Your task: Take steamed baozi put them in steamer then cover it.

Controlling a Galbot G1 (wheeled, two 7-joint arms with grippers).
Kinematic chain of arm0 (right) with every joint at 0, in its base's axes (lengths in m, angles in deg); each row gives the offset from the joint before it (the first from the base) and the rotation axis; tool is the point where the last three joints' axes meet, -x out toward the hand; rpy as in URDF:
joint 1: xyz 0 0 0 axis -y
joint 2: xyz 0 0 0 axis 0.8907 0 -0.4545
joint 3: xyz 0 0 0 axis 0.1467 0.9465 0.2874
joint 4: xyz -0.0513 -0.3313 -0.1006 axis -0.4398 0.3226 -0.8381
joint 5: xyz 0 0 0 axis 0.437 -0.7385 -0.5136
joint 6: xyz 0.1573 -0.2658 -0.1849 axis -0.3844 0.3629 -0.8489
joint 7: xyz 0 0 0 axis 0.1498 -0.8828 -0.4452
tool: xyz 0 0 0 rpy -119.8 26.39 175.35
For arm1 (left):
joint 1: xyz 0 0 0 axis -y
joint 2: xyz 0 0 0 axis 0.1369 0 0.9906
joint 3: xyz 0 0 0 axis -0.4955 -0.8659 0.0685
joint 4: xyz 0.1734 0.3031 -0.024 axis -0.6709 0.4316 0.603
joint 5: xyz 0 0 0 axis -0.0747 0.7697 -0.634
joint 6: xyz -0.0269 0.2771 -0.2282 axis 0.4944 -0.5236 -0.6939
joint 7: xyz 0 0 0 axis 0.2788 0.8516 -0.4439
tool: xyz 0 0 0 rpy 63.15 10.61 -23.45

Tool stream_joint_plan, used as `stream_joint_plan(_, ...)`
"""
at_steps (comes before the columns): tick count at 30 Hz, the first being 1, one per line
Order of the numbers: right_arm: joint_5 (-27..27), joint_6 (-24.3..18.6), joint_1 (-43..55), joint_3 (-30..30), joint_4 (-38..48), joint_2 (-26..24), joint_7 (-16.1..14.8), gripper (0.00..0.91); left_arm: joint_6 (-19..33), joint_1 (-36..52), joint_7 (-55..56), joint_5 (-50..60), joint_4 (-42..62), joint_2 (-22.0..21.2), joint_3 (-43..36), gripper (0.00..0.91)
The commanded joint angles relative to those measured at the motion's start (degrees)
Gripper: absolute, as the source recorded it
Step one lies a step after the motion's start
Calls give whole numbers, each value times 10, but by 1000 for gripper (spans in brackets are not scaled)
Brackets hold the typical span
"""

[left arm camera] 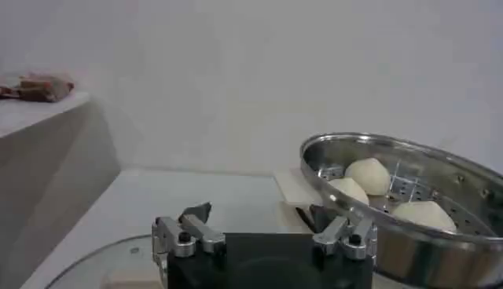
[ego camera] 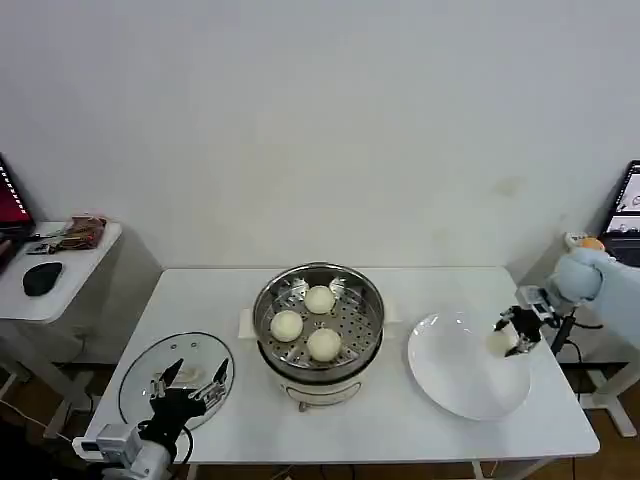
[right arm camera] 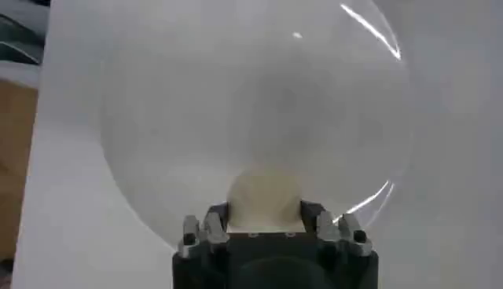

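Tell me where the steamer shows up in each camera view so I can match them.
Head view: the steamer stands at table centre, three baozi inside, between the cover and the white plate.
Left wrist view: its steel rim curves beyond the left end effector.
Right wrist view: not in it.
Shared landmark: the white plate.

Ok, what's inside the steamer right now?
Three baozi sit on the perforated tray of the open steamer. Whatever lies beneath the tray is hidden. The fourth bun is in the right gripper, over the plate.
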Motion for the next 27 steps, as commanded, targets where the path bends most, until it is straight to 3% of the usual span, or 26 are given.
stream_joint_plan(1, 129, 60, 215, 170, -126, -5, 23, 625, 0, 0, 1, 0, -1, 1, 0, 907)
stream_joint_plan(8, 198, 114, 296, 233, -162, 41, 37, 635, 1, -1, 0, -2, -2, 5, -1, 907)
stream_joint_plan(14, 266, 163, 350, 271, -171, 112, 60, 635, 4, -1, -1, -2, -1, 6, -1, 907)
stream_joint_plan(16, 314, 177, 359, 281, -174, 139, 74, 635, 5, -1, -1, -2, -1, 7, -1, 907)
stream_joint_plan(23, 418, 216, 365, 287, -169, 206, 108, 635, 4, -1, 0, -2, -4, 13, -2, 907)
stream_joint_plan(27, 432, 232, 355, 281, -164, 233, 121, 635, 4, 2, 1, -2, -4, 13, -2, 907)
